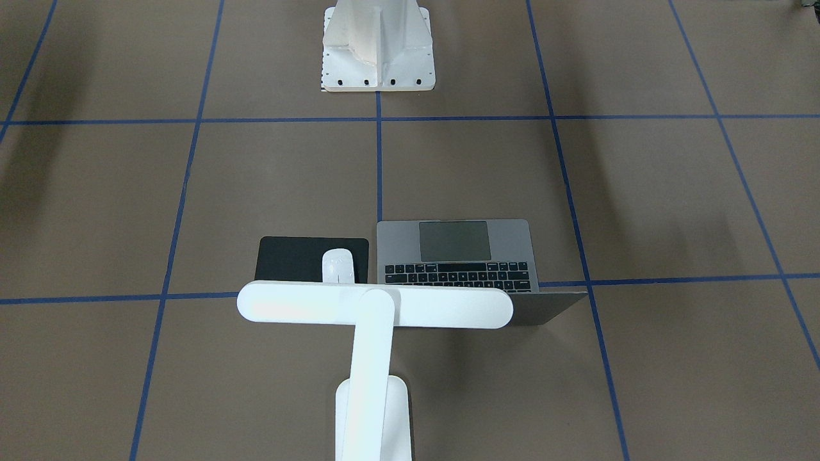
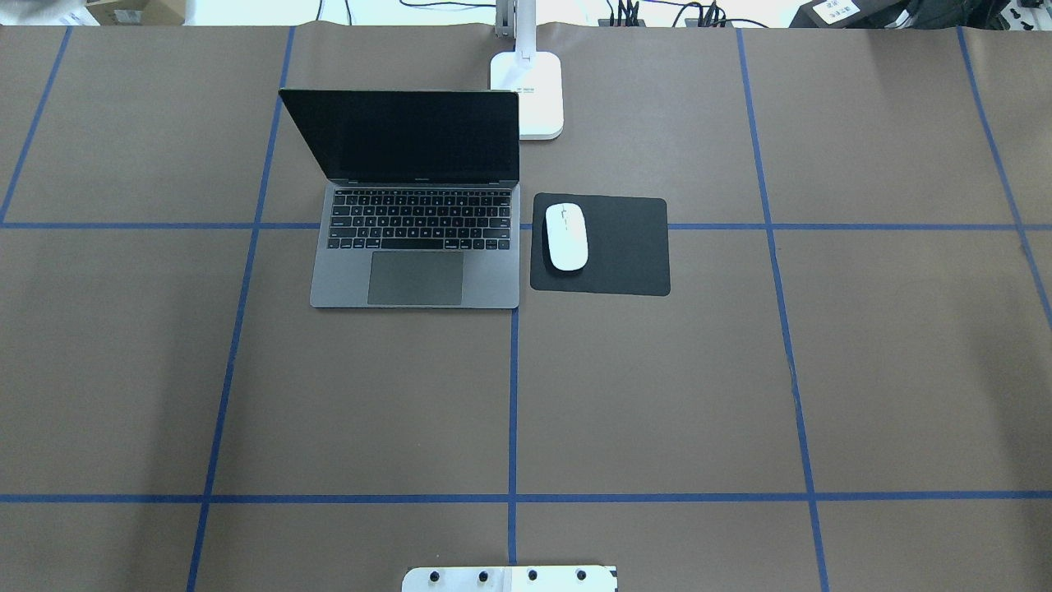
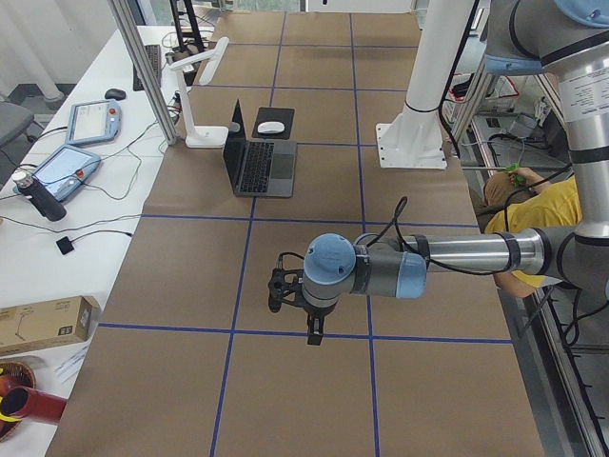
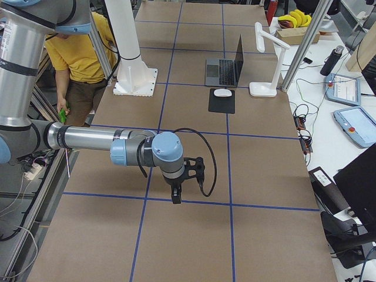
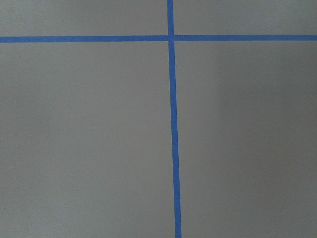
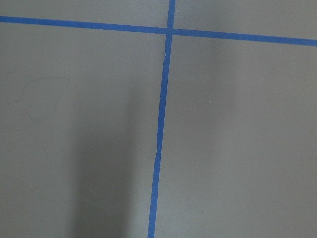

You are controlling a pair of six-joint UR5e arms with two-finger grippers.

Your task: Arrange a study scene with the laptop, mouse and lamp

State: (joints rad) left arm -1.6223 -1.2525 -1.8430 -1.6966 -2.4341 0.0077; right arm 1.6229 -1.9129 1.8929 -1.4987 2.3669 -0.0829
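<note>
Brown table (image 2: 657,395): lamp (image 2: 528,94) behind laptop (image 2: 415,247), mouse (image 2: 566,237) on black pad (image 2: 625,247).

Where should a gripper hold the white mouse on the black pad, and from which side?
Probably from straight above, closing across its narrow middle. The mouse lies flat and low on the pad, long axis pointing away from the robot, both sides clear of the laptop.

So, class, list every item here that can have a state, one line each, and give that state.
laptop: lid open, screen dark.
mouse: lying flat on the black pad.
lamp: standing upright; lit or unlit cannot be told.
left end effector: pointing down over the table; open or shut cannot be told.
right end effector: pointing down over the table; open or shut cannot be told.
</note>
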